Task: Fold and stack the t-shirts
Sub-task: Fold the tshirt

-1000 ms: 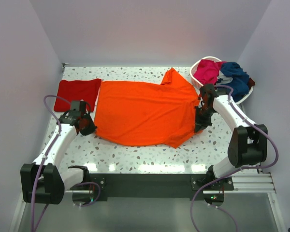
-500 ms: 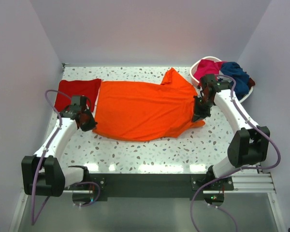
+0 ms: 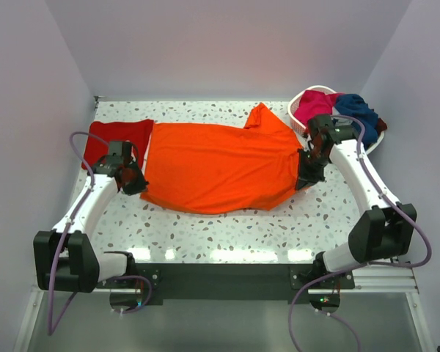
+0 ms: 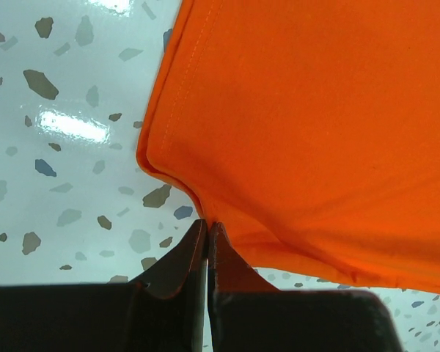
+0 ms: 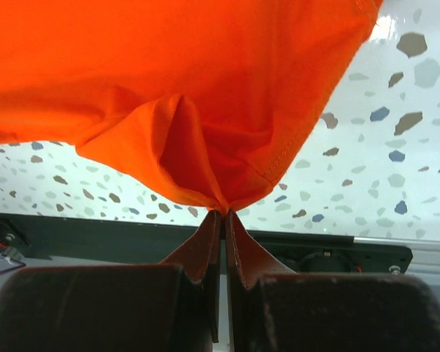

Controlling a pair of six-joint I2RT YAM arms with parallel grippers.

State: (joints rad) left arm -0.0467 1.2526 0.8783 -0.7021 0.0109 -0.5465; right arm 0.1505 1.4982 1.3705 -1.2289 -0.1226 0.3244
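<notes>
Spreading across the surface (image 3: 227, 227), the orange t-shirt (image 3: 220, 165) is raised along its near hem; the left fingers (image 4: 199, 242) pinch one hem corner at their very tips, the right fingers (image 5: 214, 227) a bunched corner. Such thin holds could slip, or uneven travel could skew the fold; the red t-shirt (image 3: 117, 139) lies just beyond the left fingers.

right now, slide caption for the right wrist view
Right gripper pinches a bunched corner of the orange t-shirt above the terrazzo table.

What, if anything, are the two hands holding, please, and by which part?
Both hold the orange t-shirt: the left hand pinches its near left corner, the right hand its near right corner.
</notes>
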